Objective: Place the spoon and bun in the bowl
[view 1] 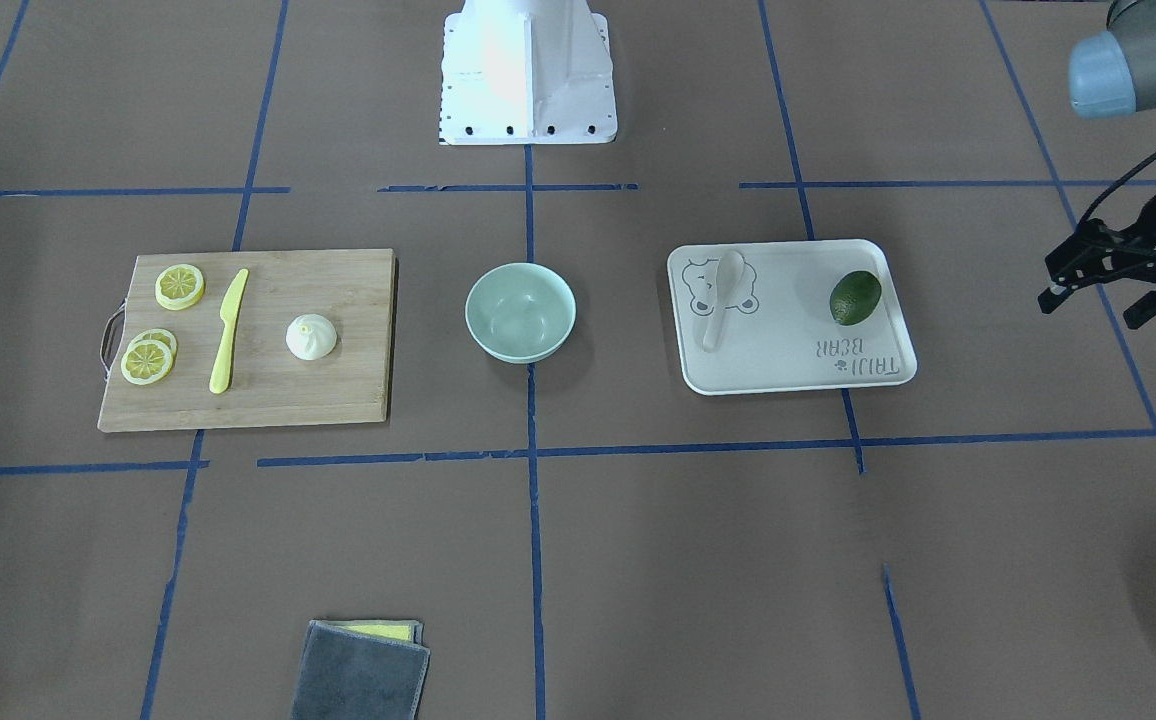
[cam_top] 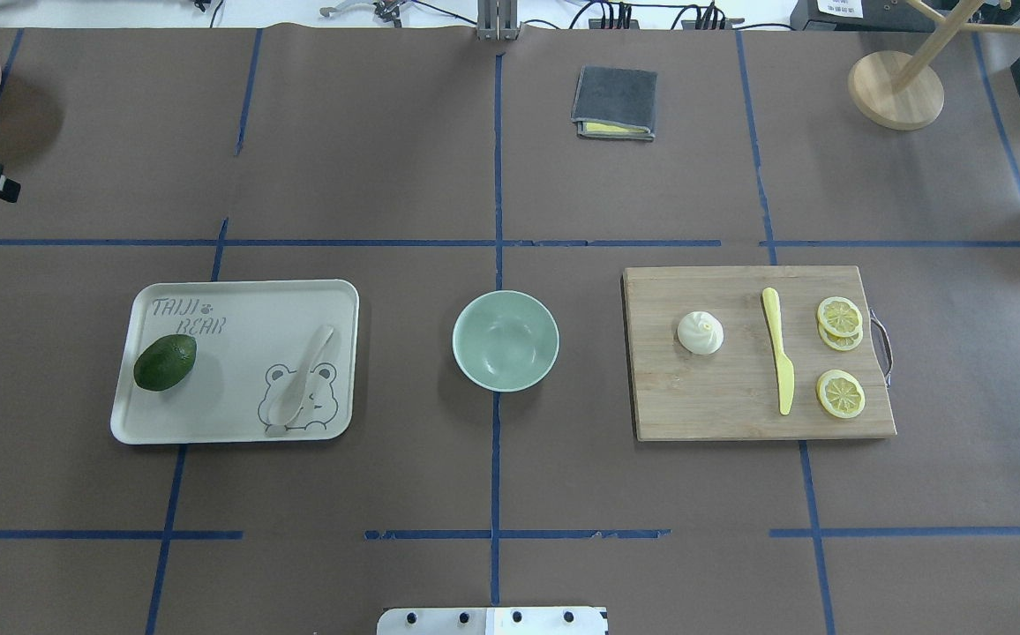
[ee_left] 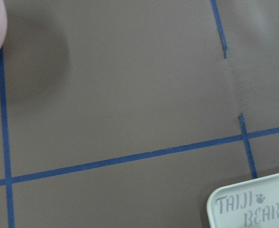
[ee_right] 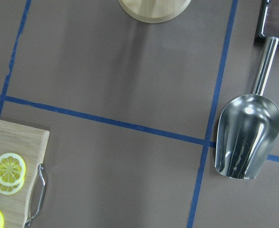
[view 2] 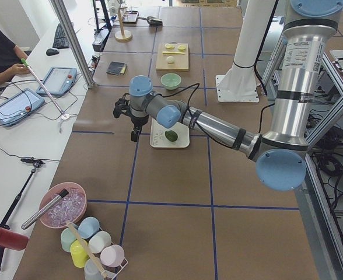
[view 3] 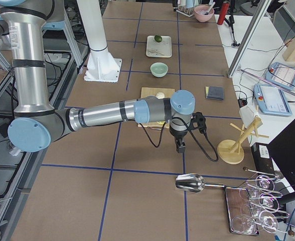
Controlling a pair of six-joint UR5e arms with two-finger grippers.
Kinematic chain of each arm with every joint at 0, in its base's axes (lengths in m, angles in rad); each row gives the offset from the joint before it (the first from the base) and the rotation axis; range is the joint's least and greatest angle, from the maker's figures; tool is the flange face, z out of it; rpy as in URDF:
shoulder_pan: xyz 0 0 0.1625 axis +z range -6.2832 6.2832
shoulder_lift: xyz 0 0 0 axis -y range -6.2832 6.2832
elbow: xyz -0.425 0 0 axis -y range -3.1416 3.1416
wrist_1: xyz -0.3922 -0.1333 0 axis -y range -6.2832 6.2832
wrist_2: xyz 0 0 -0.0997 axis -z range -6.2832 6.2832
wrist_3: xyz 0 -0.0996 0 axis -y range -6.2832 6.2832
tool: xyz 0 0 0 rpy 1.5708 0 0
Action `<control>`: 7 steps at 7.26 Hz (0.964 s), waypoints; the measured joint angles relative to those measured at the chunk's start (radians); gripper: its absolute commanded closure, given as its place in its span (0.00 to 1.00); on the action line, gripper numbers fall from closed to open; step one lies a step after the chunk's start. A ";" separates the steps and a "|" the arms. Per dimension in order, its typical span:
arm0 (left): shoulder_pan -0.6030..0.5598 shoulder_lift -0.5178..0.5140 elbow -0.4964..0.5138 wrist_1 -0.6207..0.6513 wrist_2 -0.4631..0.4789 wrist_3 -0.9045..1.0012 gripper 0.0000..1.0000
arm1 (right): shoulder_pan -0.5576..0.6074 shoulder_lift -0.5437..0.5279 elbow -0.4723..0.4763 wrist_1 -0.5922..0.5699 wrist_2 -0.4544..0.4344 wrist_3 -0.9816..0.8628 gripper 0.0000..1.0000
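Grey cloth nearest; beyond, "TAIJI BEAR" tray holds the spoon.

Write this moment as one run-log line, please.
spoon: on tray | bun: on cutting board | bowl: empty | left gripper: beside tray, jaws open

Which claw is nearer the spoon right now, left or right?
Left. The left claw hovers past the outer edge of the tray holding the spoon; the right claw is beyond the cutting board, at the opposite end.

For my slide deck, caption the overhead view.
Empty mint bowl between a bear-print tray holding spoon and avocado and a cutting board holding the bun.
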 measured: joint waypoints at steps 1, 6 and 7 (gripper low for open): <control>0.069 -0.008 -0.035 -0.008 0.049 -0.085 0.00 | -0.002 0.005 0.011 0.001 0.012 0.000 0.00; 0.412 -0.103 -0.070 -0.073 0.296 -0.545 0.00 | -0.066 0.009 0.102 0.004 0.063 0.237 0.00; 0.464 -0.120 -0.061 -0.073 0.336 -0.593 0.00 | -0.105 0.011 0.134 0.005 0.063 0.316 0.00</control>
